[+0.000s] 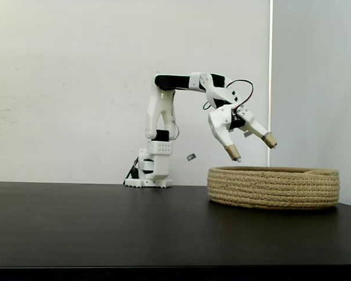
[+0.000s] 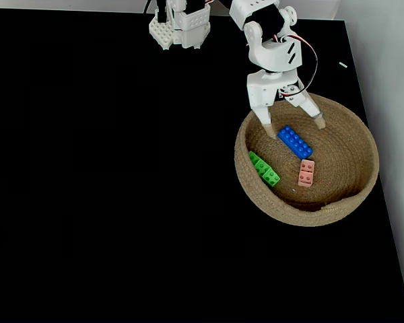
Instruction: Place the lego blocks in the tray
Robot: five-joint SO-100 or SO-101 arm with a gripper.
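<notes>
Looks pretty much done: the green brick [image 2: 264, 168], blue brick [image 2: 295, 142] and pink brick [image 2: 306, 172] all sit inside the rope tray [image 2: 353, 195]. The gripper [image 2: 293, 127] hangs above its rim, jaws spread wide and holding nothing. None left on the black surface [image 2: 108, 175].

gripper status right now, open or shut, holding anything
Gripper: open, holding nothing, fingers spread above the basket.
</notes>
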